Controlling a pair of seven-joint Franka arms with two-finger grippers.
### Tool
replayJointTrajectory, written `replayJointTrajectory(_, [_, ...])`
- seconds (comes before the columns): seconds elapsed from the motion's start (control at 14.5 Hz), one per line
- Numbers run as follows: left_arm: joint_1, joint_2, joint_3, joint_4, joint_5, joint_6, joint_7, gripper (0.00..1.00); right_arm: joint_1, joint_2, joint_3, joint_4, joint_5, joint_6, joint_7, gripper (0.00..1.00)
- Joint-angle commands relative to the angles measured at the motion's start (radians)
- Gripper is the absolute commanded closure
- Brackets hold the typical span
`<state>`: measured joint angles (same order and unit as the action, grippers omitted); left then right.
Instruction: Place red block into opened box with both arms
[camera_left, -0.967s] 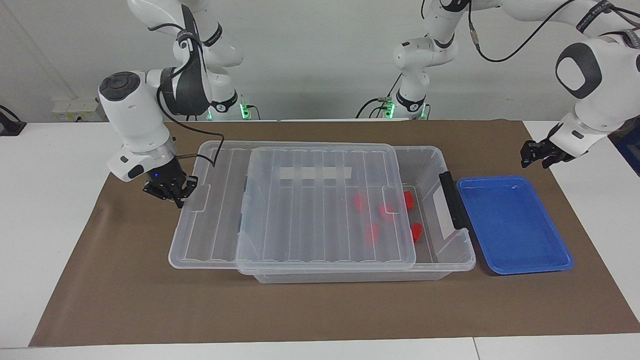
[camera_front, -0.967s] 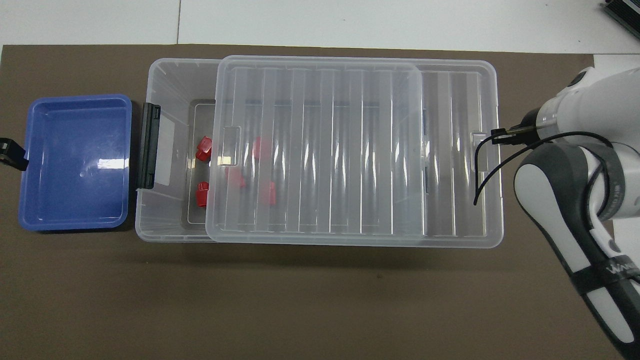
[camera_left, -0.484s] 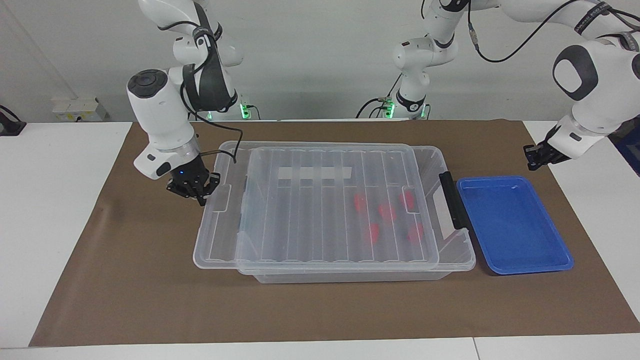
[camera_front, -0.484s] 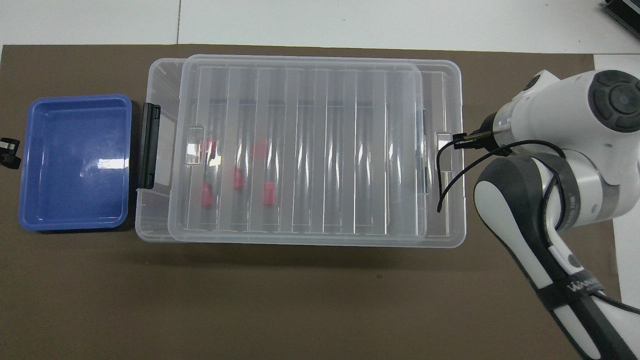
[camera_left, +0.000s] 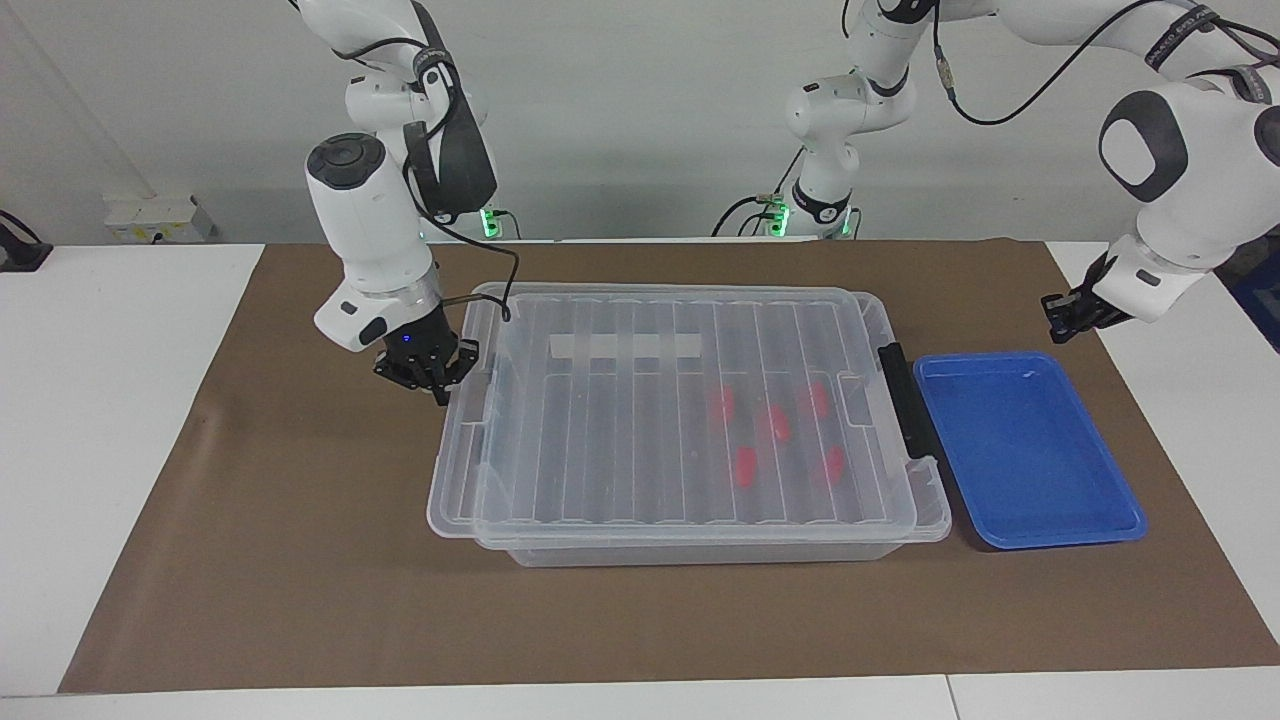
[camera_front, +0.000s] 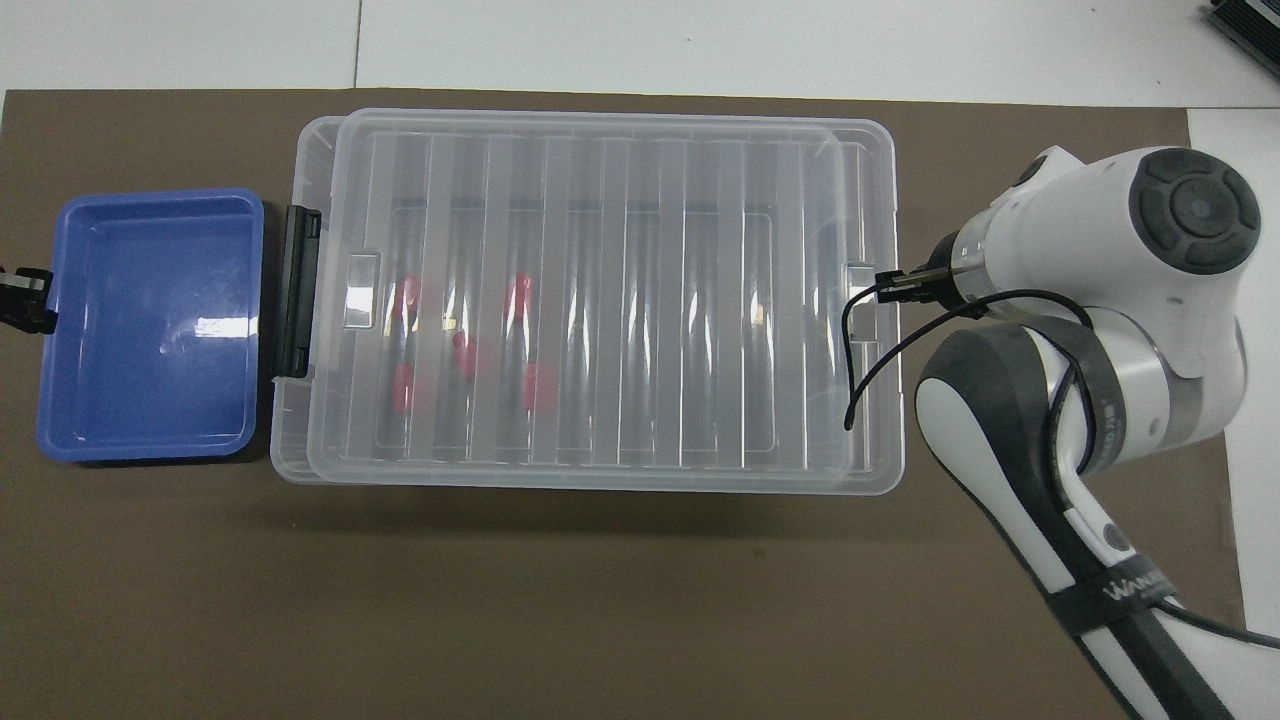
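The right gripper (camera_left: 432, 376) is closed on the end tab of the lid (camera_left: 620, 430). The overhead view shows this plainly, the right arm's dark fingers meeting the lid's edge; in the facing view the grip is hard to make out. That arm comes down steeply, its wrist bent toward the box (camera_left: 700, 552).

The left gripper (camera_left: 1064, 318) hangs high over the table just beside the blue tray (camera_left: 1040, 540). Whether it is open or closed cannot be told, and overhead it barely enters at the edge.

The overhead view shows the lid almost covering the box, overhanging at the right arm's end. Five red blocks (camera_left: 745, 465) lie inside under the lid, toward the black clip handle (camera_left: 905, 400).
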<state>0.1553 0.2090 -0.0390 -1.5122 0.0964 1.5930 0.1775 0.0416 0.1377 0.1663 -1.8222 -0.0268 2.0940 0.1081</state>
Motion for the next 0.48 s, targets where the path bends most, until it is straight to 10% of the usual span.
replayJointTrajectory(0.0, [-0.013,-0.028,0.01,-0.036,-0.003,0.03,-0.018,0.0,0.014,-0.009,0.006,-0.008,0.002,0.012,0.024,1.0])
replayJointTrajectory(0.41, [-0.029,-0.025,0.008,-0.022,-0.001,0.12,-0.01,0.0,0.037,-0.009,0.007,-0.008,0.002,0.012,0.025,1.0])
